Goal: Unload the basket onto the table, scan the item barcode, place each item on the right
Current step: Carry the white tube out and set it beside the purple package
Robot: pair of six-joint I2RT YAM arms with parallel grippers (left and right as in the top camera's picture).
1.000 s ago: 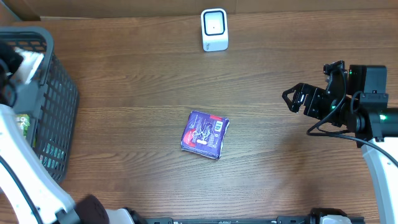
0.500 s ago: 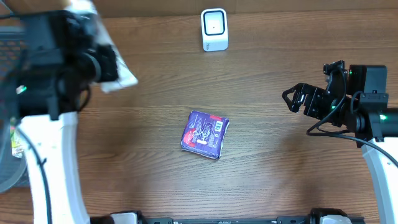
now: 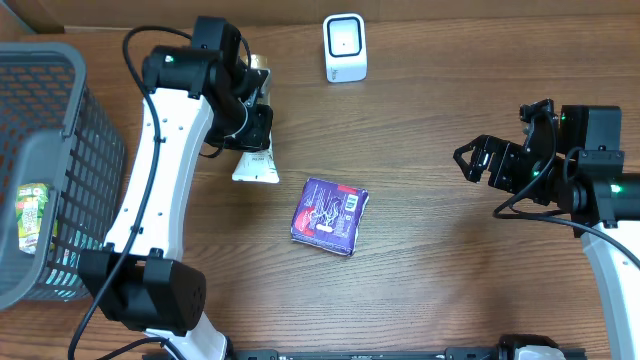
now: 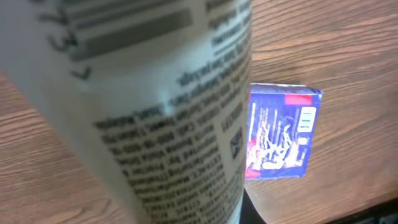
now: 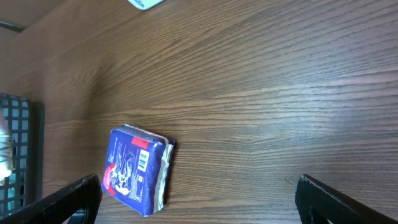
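Observation:
My left gripper [image 3: 250,122] is shut on a white tube [image 3: 256,160] with small black print, holding it above the table left of the white scanner [image 3: 345,47]. In the left wrist view the tube [image 4: 143,106] fills most of the frame and hides the fingers. A blue packet [image 3: 331,215] with a barcode on its top face lies flat at the table's middle; it also shows beyond the tube as the blue packet [image 4: 283,134]. My right gripper [image 3: 480,160] hangs open at the right, with the blue packet [image 5: 135,169] ahead of its left finger.
A grey wire basket [image 3: 60,170] holding more goods stands at the left edge. The scanner stands at the back edge, facing forward. Bare wood lies between the packet and the right arm.
The left arm swung from the basket at the far left across to the back middle, carrying the white tube. The right arm and the blue packet did not move.

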